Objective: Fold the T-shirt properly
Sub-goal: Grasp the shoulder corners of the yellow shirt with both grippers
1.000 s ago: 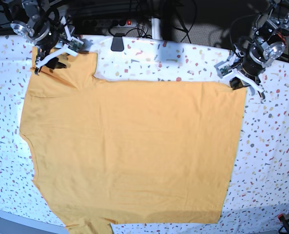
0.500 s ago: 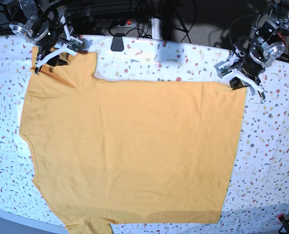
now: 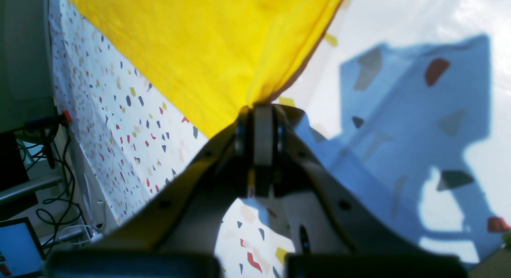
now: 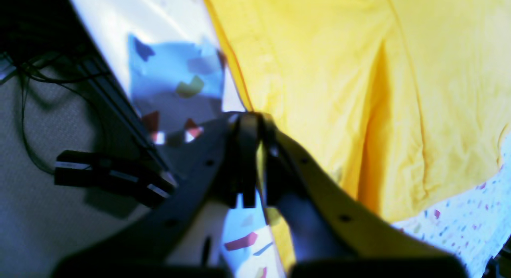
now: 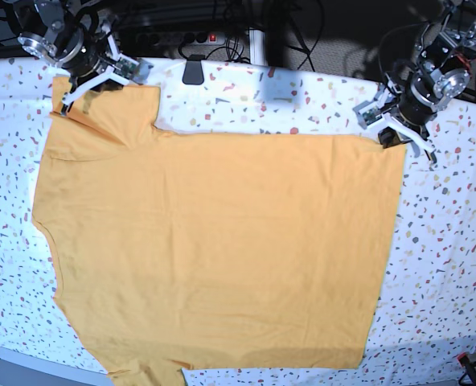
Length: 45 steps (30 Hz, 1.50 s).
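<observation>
Speckled white cloth covered the whole worktop (image 5: 455,265), with cables and a power strip trailing off the far edge, and the T-shirt (image 5: 222,249) lay spread flat across most of it, plain side up as far as I could see, no lettering showing.

Both hands had picked far corners, which looked to me like the setup for one long fold toward the near side. The left hand (image 3: 258,122), over at the far right of the worktop, was pinched tight on the hem corner; its wrist view showed the orange cloth bunching straight into the closed tips. The right hand (image 4: 248,126), at the far left, was clamped on the edge of the sleeve (image 5: 101,108), and the fabric ran between its tips and creased away from them.

Holding two corners along one edge makes sense: it should keep that edge straight when it gets carried over. Nothing looked folded yet, so I'd call this the very start.
</observation>
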Available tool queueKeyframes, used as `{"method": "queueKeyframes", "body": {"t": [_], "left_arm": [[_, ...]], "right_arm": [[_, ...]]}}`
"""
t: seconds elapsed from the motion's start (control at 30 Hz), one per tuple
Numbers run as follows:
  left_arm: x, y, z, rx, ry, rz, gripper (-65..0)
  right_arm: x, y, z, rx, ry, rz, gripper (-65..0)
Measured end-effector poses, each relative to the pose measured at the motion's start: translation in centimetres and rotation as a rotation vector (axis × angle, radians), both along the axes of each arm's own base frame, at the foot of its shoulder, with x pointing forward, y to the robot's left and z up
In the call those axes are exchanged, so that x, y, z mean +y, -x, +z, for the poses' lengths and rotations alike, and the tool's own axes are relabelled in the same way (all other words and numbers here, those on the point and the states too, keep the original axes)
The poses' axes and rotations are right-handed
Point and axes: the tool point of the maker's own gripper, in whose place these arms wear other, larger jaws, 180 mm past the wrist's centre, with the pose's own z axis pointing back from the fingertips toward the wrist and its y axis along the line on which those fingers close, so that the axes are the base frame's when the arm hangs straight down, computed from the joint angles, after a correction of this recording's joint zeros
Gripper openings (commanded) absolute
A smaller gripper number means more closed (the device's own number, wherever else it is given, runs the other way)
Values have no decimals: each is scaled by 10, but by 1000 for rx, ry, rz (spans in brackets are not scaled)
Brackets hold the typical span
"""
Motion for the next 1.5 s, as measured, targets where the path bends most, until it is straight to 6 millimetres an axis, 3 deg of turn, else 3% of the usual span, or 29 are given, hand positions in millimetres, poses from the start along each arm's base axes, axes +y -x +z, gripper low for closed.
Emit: {"method": "queueKeyframes", "body": {"t": [0.17, 0.27, 0.37, 0.47, 0.8, 0.97, 1.1, 1.3, 1.5], "left_arm": [[0, 0, 0, 0, 0, 0, -650], [0, 0, 0, 0, 0, 0, -650], [0, 0, 0, -1, -2, -1, -650], [0, 0, 0, -1, -2, -2, -650], [0, 0, 1, -3, -2, -2, -650], [1, -9, 13, -79, -125, -86, -650], [-4, -13, 21, -102, -125, -96, -650], [-4, -20, 25, -117, -128, -94, -650], [-5, -46, 44, -184, -126, -91, -650]], "right_arm": [[-1, -2, 4, 2, 18, -24, -650], [-24, -17, 24, -70, 118, -136, -650], [-6, -32, 50, -152, 76, -113, -650], [11, -35, 61, -176, 26, -96, -650], [5, -43, 68, -218, 35, -130, -650], [12, -64, 80, -255, -52, -166, -650], [15, -83, 93, -300, -91, -181, -650], [15, -94, 101, -322, -106, -199, -650], [16, -100, 106, -338, -118, -204, -650]]}}
